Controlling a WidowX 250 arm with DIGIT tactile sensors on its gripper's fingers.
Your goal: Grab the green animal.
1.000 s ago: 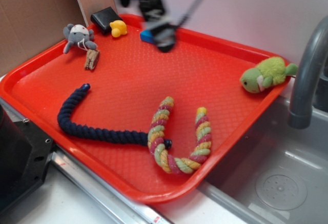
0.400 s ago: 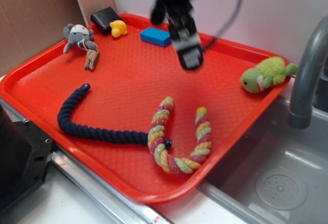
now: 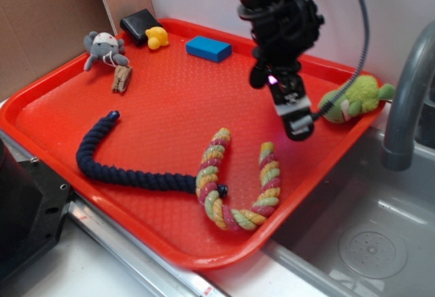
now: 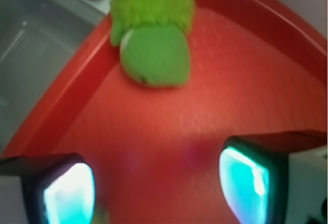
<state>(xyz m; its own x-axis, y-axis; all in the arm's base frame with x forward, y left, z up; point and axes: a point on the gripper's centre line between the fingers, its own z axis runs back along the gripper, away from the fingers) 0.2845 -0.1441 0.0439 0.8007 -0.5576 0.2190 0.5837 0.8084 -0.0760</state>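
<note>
The green animal (image 3: 353,98) is a lime-green plush lying at the far right edge of the red tray (image 3: 61,96), head toward the tray's middle. In the wrist view it (image 4: 154,34) lies ahead of the jaws, its paler head nearest me. My gripper (image 3: 282,103) hangs above the tray just left of the plush, not touching it. It is open and empty: in the wrist view the gripper (image 4: 156,185) shows two wide-apart fingertips with bare red tray between them.
A striped U-shaped rope (image 3: 234,178) and a navy rope (image 3: 115,164) lie at the tray's front. A grey plush mouse (image 3: 103,49), yellow duck (image 3: 158,37), black block (image 3: 139,24) and blue block (image 3: 209,48) sit at the back. A sink (image 3: 367,242) and grey faucet (image 3: 408,86) stand right.
My gripper has moved from the tray's back, near the blue block, rightward and down to beside the green animal. The objects have not moved.
</note>
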